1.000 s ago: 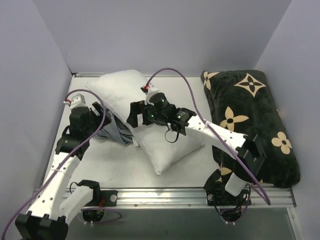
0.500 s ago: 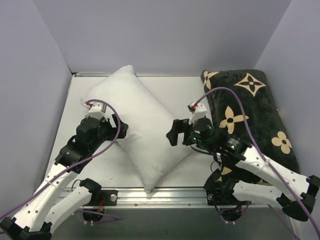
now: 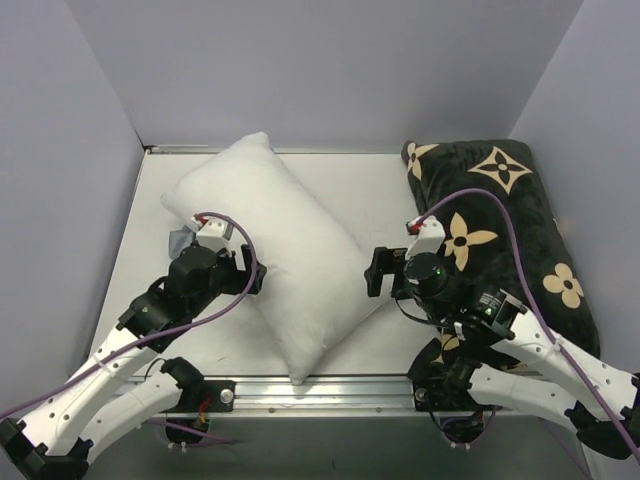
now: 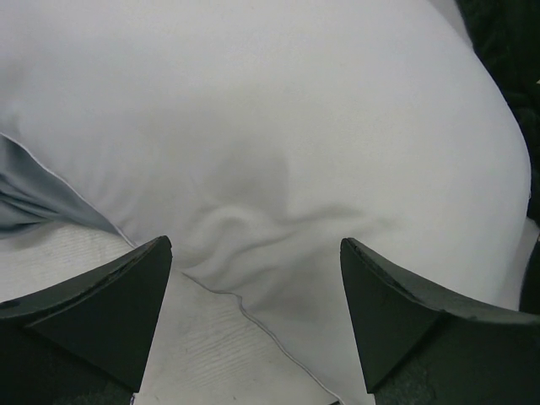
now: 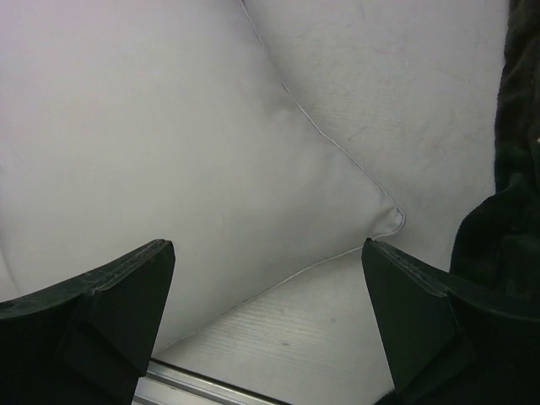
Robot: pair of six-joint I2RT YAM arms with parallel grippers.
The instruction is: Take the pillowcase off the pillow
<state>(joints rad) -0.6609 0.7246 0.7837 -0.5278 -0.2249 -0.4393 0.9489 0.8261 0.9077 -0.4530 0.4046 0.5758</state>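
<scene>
White pillow (image 3: 290, 255) lies slantwise on the desk (image 3: 395, 190), and only a grey-blue bit of the pillowcase (image 4: 29, 201) shows, tucked against its left edge. Left hand (image 4: 255, 246) stands wide open at the pillow's left side, holding nothing. Right hand (image 5: 267, 246) is also wide open and empty near the pillow's right corner, beside a black cushion (image 3: 505, 225).

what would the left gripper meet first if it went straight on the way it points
Most likely the pillow: the open left gripper points at its white side, nothing between them; depth is unclear.
</scene>
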